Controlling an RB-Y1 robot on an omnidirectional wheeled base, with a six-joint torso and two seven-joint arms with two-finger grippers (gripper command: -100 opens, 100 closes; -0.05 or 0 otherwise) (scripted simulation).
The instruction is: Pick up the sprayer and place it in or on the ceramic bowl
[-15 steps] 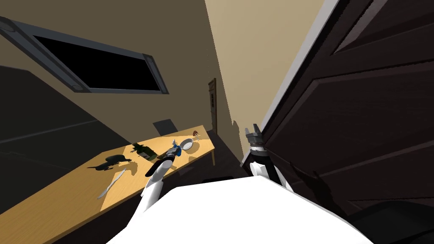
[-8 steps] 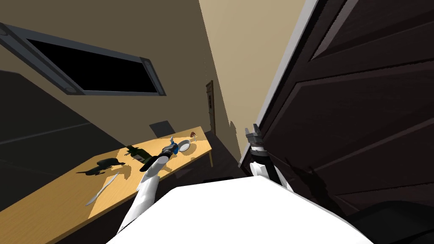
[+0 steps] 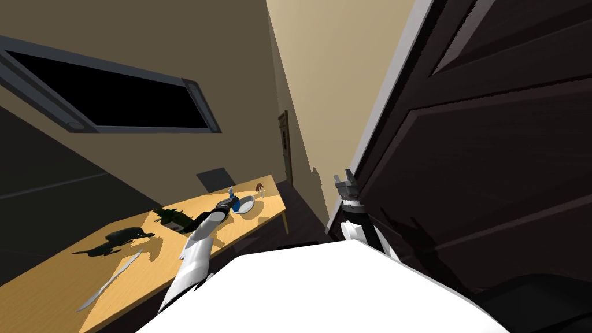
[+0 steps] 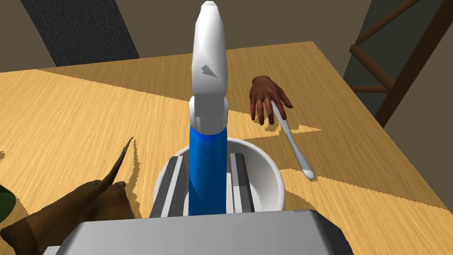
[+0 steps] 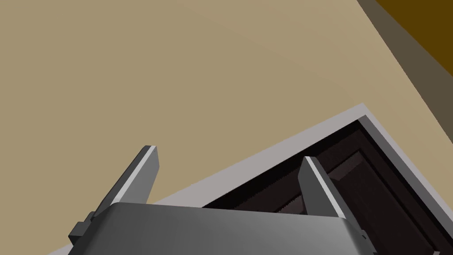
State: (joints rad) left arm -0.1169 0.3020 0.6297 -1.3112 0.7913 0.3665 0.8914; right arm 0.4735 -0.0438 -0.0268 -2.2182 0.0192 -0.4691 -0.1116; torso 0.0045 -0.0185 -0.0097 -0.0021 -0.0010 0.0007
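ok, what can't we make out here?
- Left wrist view: sprayer base and bowl near rim are hidden behind the left hand body, so contact with the bowl is unclear.
- Left wrist view: brown pointed object is cut off by the edge, identity unclear.
- Head view: sprayer and bowl are too small to judge height.

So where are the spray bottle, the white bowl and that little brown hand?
sprayer (image 4: pixel 208 172): left wrist view, on its blue body.
bowl (image 4: pixel 265 177): left wrist view, on its inner wall.
brown hand (image 4: pixel 264 94): left wrist view, on the back of it.
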